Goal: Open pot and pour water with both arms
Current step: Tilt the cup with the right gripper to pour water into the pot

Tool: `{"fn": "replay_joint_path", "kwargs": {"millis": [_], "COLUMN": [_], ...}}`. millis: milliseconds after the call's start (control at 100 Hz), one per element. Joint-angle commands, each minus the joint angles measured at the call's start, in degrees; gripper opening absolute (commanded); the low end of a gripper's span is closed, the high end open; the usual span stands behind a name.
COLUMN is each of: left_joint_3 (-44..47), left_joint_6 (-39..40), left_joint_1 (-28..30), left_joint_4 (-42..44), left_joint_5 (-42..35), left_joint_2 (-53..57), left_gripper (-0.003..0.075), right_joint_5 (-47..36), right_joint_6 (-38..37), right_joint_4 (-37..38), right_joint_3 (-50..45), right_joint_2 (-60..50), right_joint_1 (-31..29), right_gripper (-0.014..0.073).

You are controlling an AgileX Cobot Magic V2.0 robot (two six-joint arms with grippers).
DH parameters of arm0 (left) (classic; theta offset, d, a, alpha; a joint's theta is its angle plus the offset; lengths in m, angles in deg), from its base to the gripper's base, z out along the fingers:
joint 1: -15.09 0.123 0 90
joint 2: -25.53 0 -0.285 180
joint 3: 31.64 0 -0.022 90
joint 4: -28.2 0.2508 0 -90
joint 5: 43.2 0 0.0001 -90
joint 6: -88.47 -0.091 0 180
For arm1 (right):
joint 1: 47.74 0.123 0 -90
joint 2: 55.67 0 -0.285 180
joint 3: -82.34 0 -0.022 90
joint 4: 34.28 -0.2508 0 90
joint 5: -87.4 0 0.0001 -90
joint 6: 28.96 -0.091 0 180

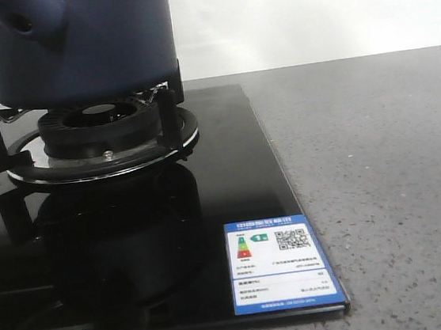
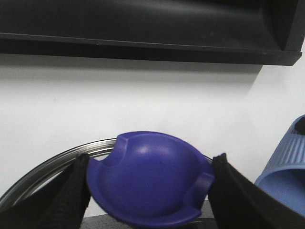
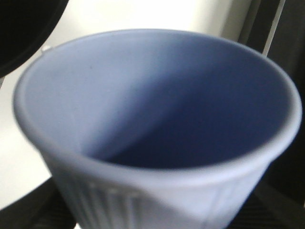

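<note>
Pot: the large round dark navy-blue matte pot point(image 1: 71, 42) sits on the black burner grate point(image 1: 98, 135) at the far left corner of the glossy black glass cooktop point(image 1: 234, 211)
Left gripper point(image 2: 150, 191): fingers point(image 2: 71, 191) clasped on a rounded purple-blue lid knob point(image 2: 150, 181); a metal rim point(image 2: 47, 167) curves behind
Right gripper: fingers barely visible; I cannot tell their state; a light blue ribbed cup point(image 3: 157, 119) fills its view, looking empty
Label: an energy sticker point(image 1: 278, 263) at the cooktop's near right corner

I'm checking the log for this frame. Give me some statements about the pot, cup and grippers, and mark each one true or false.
1. The pot sits on the gas burner. True.
2. The left gripper is empty. False: a rounded purple-blue piece sits between its fingers.
3. The ribbed light blue cup fills the right wrist view. True.
4. The sticker is on the grey countertop. False: it is on the black glass hob.
5. Water is visible in the cup. False: none shows.
</note>
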Motion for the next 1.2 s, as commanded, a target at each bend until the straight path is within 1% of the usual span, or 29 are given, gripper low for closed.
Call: {"fn": "replay_joint_path", "kwargs": {"millis": [0,280,350,450,560,690,910,1190], "left_joint_3": [-2.1,-2.1,-2.1,-2.1,-2.1,-2.1,-2.1,-2.1], "left_joint_6": [0.0,0.0,0.0,0.0,0.0,0.0,0.0,0.0], "left_joint_1": [0.1,0.1,0.1,0.1,0.1,0.1,0.1,0.1], "left_joint_4": [0.2,0.2,0.2,0.2,0.2,0.2,0.2,0.4], "left_joint_5": [-5.7,-5.7,-5.7,-5.7,-5.7,-5.7,-5.7,-5.7], "left_joint_2": [1.2,1.2,1.2,1.2,1.2,1.2,1.2,1.2], "left_gripper": [0.0372,0.0372,0.0372,0.0372,0.0372,0.0372,0.0372,0.0372], "right_joint_5": [0.3,0.4,0.5,1.1,3.6,6.0,10.6,10.5], "right_joint_6": [0.0,-1.8,-6.0,-15.4,-22.2,-32.0,-48.0,-62.2], "right_joint_4": [2.0,1.1,1.1,1.1,1.1,1.1,1.1,0.5], "right_joint_3": [2.3,2.3,2.3,2.3,2.3,2.3,2.3,2.3], "right_joint_2": [-2.6,-2.6,-2.6,-2.6,-2.6,-2.8,-4.0,-7.3], "right_joint_1": [0.1,0.1,0.1,0.1,0.1,0.1,-2.0,-6.6], "right_gripper": [0.0351,0.0351,0.0351,0.0351,0.0351,0.0351,0.0351,0.0351]}}
